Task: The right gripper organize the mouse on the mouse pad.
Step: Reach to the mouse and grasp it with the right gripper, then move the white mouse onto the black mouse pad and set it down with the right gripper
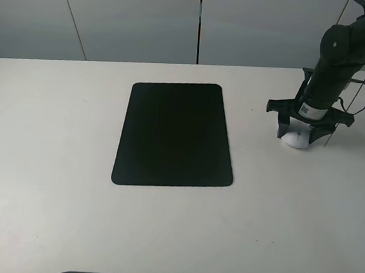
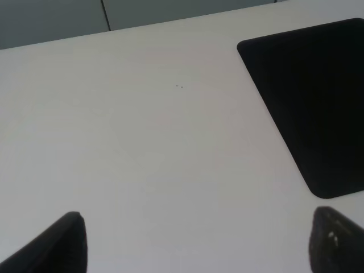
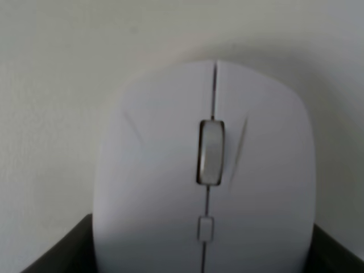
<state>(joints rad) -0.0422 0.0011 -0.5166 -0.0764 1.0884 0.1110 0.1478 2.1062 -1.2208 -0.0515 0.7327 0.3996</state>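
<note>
Grey wall panels [image 1: 129,17] with thin dark seams stand behind a plain white worktop [image 1: 52,163]. Near the middle of the worktop lies the flat, thin black rectangular mouse pad with rounded corners [image 1: 175,136], and nothing rests on it. Well off to its right, apart from the pad's edge, the small white oval computer mouse [image 1: 295,139] sits directly on the worktop.

The right gripper [image 1: 302,131], black with a small white label on its wrist and black cables trailing behind, hangs right over the mouse. Its two fingers are spread to either side of the mouse rather than pressed on it. The right wrist view is filled by the white shell, with the grey scroll wheel [image 3: 210,152] along the centre seam and dark gripper parts at both lower corners.

The left gripper [image 2: 199,244] appears only in its own wrist view, above bare worktop. Its black fingertips [image 2: 62,244] are held wide apart, with a corner of the pad near one of them.
</note>
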